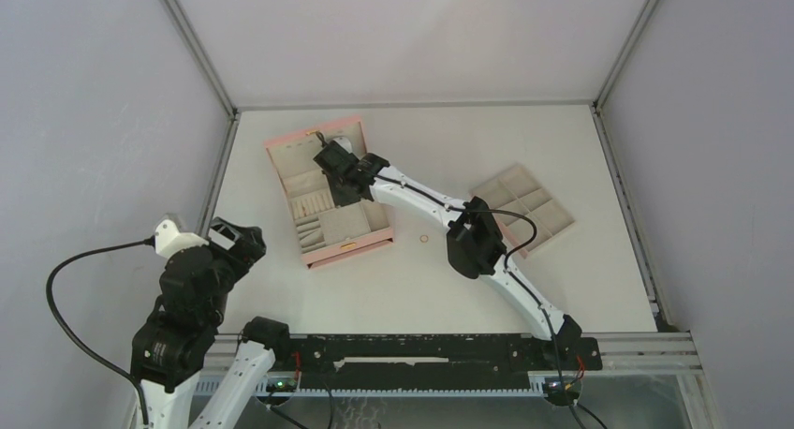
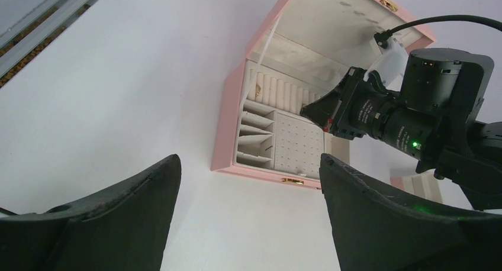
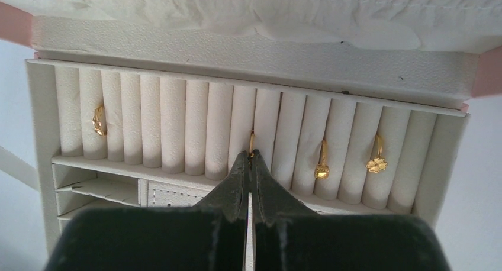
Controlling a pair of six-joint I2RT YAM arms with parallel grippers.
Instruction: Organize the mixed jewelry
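You have the right gripper closed, its tips at a ring slotted in the pink box's padded rolls. Three more rings sit in neighbouring slots. One loose ring lies just right of the box. Beige tray further right. Left gripper open, near left.

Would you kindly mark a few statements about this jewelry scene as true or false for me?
1. The pink box stands open. True.
2. The left gripper is shut. False: its jaws stand wide apart.
3. A ring lies on the table between the box and the beige tray. True.
4. The right gripper is over the beige tray. False: it is shut at the ring rolls inside the box.
5. The ring rolls are bare. False: four gold rings sit in them.
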